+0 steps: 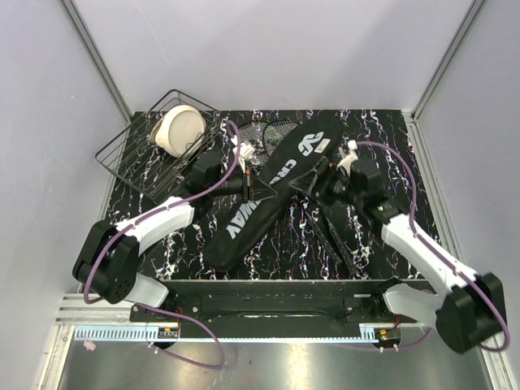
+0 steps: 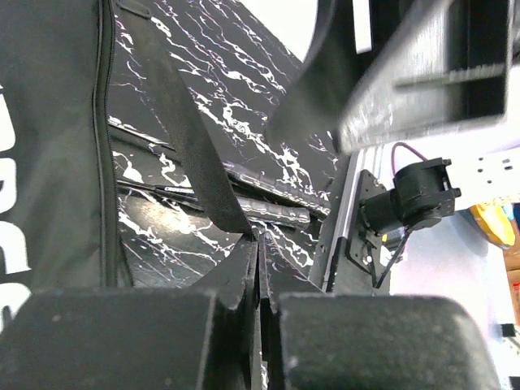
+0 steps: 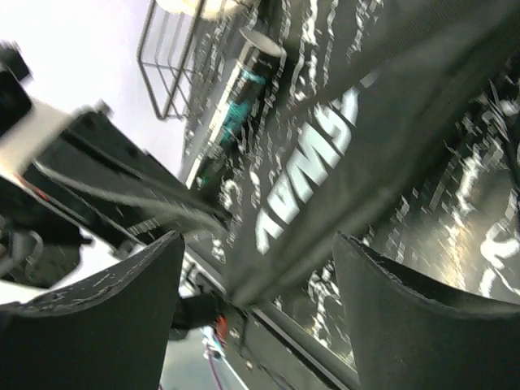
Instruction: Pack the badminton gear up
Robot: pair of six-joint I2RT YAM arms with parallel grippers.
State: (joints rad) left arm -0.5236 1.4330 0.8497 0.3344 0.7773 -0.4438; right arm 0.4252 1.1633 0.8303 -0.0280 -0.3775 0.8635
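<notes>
The long black "CROSSWAY" racket bag (image 1: 268,191) lies diagonally across the marbled table. My left gripper (image 1: 252,187) is at its left edge, and in the left wrist view it (image 2: 258,244) is shut on the bag's black strap (image 2: 183,134). My right gripper (image 1: 331,180) hovers open and empty at the bag's right edge, with the lettered bag (image 3: 325,146) below its fingers (image 3: 382,301). Strung racket heads (image 1: 272,134) stick out behind the bag. A racket shaft (image 1: 333,240) lies to the bag's right. The teal-lettered tube (image 3: 240,89) lies beside the bag.
A black wire basket (image 1: 134,158) holding a cream bowl-like object (image 1: 180,130) stands at the back left, also in the right wrist view (image 3: 166,61). Grey walls close the table on three sides. The arms' base rail (image 1: 268,296) runs along the near edge.
</notes>
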